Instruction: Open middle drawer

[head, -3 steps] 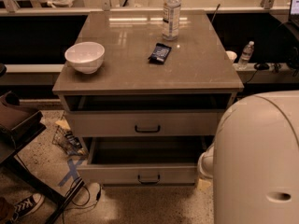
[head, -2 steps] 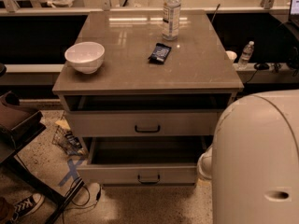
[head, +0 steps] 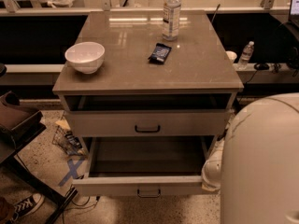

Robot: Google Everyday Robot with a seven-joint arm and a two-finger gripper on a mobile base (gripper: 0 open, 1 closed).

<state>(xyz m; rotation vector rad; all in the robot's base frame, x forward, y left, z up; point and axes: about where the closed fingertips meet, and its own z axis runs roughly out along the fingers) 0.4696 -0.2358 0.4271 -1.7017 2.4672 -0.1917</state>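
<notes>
The middle drawer (head: 145,185) is a wide, shallow pale-grey drawer with a small dark bar handle (head: 149,192). It stands pulled well out toward me, and its inside looks empty. Above it is the taller-fronted drawer (head: 147,123) with the larger handle, shut below a dark slot. The lowest drawer is hidden beneath the middle one. My gripper (head: 211,171) shows only as a white rounded part against the middle drawer's right front corner. The rest of it is hidden behind my white arm cover (head: 261,162).
On the cabinet top (head: 126,64) are a white bowl (head: 85,56), a dark snack packet (head: 160,52) and a water bottle (head: 171,13). A dark stand (head: 18,125) and a shoe (head: 23,204) are on the left. Blue tape (head: 70,169) marks the floor.
The middle drawer has slid further out toward me, and its front sits lower in view. The white part by its right corner has moved with it.
</notes>
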